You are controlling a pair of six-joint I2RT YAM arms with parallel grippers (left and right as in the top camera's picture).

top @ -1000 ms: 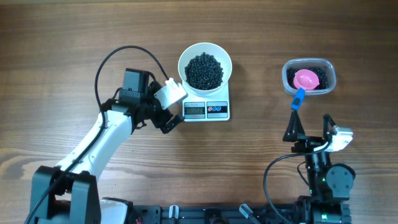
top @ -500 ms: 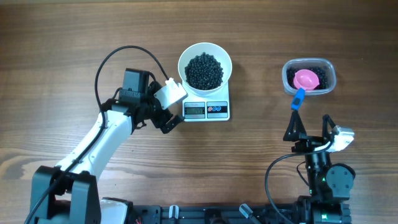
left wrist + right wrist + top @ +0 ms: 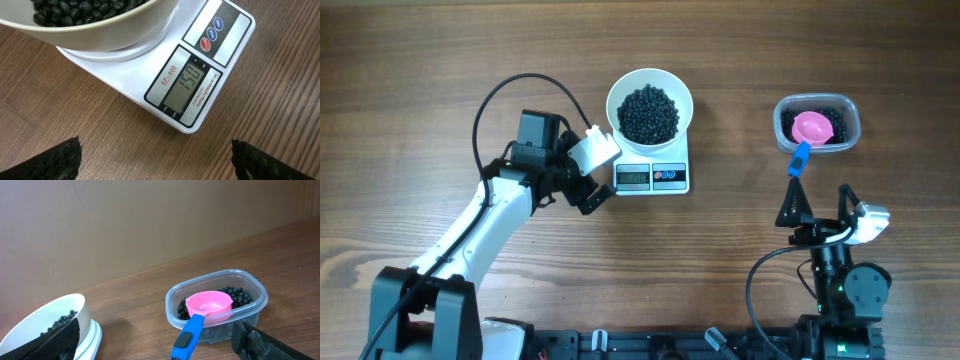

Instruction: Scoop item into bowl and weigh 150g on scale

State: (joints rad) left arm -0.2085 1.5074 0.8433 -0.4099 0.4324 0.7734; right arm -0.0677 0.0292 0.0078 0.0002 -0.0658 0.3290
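A wood-grain worktop [image 3: 420,60] seen from above. Just toward 12 o'clock from the middle sits a flat white rectangular plastic scale [image 3: 680,150]. On its platform stands a smooth round white bowl [image 3: 613,92] holding a loose mound of small matte black beans [image 3: 649,113]. In the left wrist view the scale's grey display [image 3: 187,85] reads 150, next to small round blue and red buttons [image 3: 211,34].

At 9 o'clock from the scale, close beside its edge, is the left gripper [image 3: 600,172], with its fingers spread wide apart and the display between them in its own camera.

At 2 o'clock on the worktop is a clear rounded-rectangular plastic tub [image 3: 855,115] with more black beans. A pink plastic scoop [image 3: 812,127] rests in it, its blue handle poking over the rim toward 7 o'clock. At 6 o'clock from the tub, apart from it, is the right gripper [image 3: 817,207], with its black textured fingers also wide apart.
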